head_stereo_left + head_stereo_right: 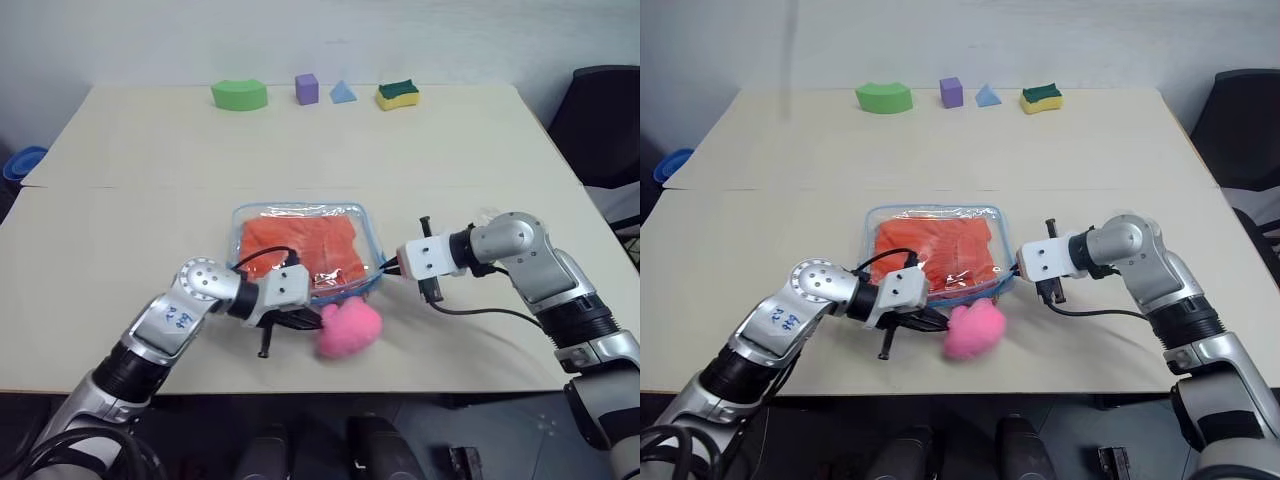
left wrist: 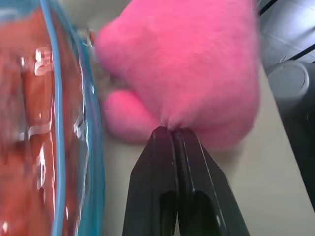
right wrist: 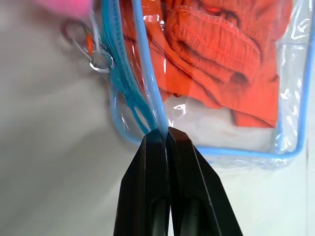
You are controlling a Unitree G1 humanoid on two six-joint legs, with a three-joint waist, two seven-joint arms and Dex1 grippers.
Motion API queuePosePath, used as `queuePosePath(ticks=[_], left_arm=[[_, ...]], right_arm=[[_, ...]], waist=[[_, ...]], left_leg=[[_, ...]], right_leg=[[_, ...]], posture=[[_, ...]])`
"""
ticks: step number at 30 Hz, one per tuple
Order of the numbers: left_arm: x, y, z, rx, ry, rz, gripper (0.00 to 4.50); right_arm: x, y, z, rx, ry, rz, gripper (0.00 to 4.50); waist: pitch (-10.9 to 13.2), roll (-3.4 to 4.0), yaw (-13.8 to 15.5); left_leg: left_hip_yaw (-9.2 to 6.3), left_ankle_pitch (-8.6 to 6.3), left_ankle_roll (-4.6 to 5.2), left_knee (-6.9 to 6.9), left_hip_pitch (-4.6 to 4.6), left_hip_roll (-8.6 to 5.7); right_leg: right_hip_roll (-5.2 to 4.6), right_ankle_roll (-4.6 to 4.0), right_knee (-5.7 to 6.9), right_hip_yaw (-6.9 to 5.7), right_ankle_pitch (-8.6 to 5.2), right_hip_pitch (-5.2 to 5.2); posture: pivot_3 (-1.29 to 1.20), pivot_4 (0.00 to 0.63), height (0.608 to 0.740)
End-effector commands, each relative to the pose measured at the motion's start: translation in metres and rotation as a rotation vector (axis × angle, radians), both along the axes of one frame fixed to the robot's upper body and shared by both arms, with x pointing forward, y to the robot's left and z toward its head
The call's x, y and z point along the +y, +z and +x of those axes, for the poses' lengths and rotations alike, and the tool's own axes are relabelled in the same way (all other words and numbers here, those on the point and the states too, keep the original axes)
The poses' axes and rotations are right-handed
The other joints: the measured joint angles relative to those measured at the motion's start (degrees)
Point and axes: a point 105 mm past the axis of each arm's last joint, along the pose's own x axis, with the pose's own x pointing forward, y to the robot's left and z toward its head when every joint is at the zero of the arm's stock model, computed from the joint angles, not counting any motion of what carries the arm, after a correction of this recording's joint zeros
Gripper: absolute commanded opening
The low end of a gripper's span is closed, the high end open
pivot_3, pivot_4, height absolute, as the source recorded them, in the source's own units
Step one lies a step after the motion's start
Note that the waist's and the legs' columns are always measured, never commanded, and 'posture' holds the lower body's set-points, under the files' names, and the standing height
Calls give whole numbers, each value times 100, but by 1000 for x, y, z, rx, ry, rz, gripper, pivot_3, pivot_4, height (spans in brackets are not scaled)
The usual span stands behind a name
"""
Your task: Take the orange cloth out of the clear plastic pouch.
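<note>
Bright, even indoor light falls from above on a pale table (image 1: 300, 150). Shadows are soft and short, lying just beneath the arms and the pink plush heart (image 1: 350, 325). Small white glints of glare sit on the clear plastic pouch (image 1: 300, 210) film. The head views are sharp across the scene. In the left wrist view the heart and pouch edge are blurred, close to the lens.

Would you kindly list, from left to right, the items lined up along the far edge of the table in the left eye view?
Green arch block → purple cube → blue triangular block → yellow-and-green sponge.
</note>
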Motion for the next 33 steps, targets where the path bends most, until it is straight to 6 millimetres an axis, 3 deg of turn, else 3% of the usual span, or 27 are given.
queuePosePath(ticks=[1, 6, 12, 16, 23, 24, 27, 29, 30, 33], left_arm=[[34, 6, -5, -32, 73, 33, 0], [83, 7, -9, -41, 259, 62, 0], [168, 25, -5, -83, 586, 89, 0], [194, 38, -3, -123, 684, 67, 0], [175, 29, -3, -80, 682, -28, 0], [174, 26, -4, -76, 682, -28, 0], [170, 24, -6, -71, 666, -20, 520], [164, 27, -8, -67, 634, -29, 1117], [158, 34, -8, -70, 608, -58, 1127], [141, 56, -11, -33, 546, -167, 1318]], right_arm=[[-16, 22, 10, -82, -53, 10, 44], [-28, 24, 10, -99, -67, 3, 44], [-41, 23, 4, -101, -73, -8, 44], [-46, 24, 4, -101, -83, 2, 44], [-37, 23, 4, -65, -94, 51, 44], [-37, 23, 4, -64, -96, 53, 488], [-39, 21, 3, -68, -101, 50, 1222], [-41, 18, 1, -62, -105, 38, 1937], [-43, 17, 0, -56, -104, 32, 2170], [-43, 15, -1, -50, -112, 41, 2190]], waist=[[0, 0, -50], [2, 2, -72], [2, 2, -73], [3, 5, -75], [3, 5, -74], [3, 5, -75], [3, 5, -85], [3, 5, -84], [3, 5, -81], [4, 5, -79]], left_leg=[[-1, 0, 0, -4, 1, 1], [-1, 0, 0, -19, 2, 2], [-1, -4, 6, -34, 5, 2], [1, -4, 8, -47, 7, 2], [1, -3, 6, -53, 4, 2], [0, -3, 6, -54, 4, 2], [1, -1, 3, -57, 4, 2], [1, -1, 2, -58, 5, 2], [1, -1, 2, -58, 4, 2], [2, -1, 3, -55, 3, 2]], right_leg=[[0, -1, -1, -1, -1, 0], [-5, -3, -11, -2, -2, 0], [-6, -4, -15, -3, -2, -1], [-9, -6, -22, -4, -3, -2], [-11, -5, -21, -7, -3, -1], [-11, -5, -19, -7, -3, -2], [-10, -5, -19, -6, -3, -3], [-10, -5, -21, -6, -3, -4], [-10, -5, -21, -6, -3, -4], [-10, -5, -21, -6, -3, -3]], posture=[[0, 150, 740], [0, 150, 740], [0, 150, 740], [0, 150, 740], [0, 150, 740], [0, 150, 740], [0, 150, 740], [0, 150, 740], [0, 150, 740], [0, 150, 740]])
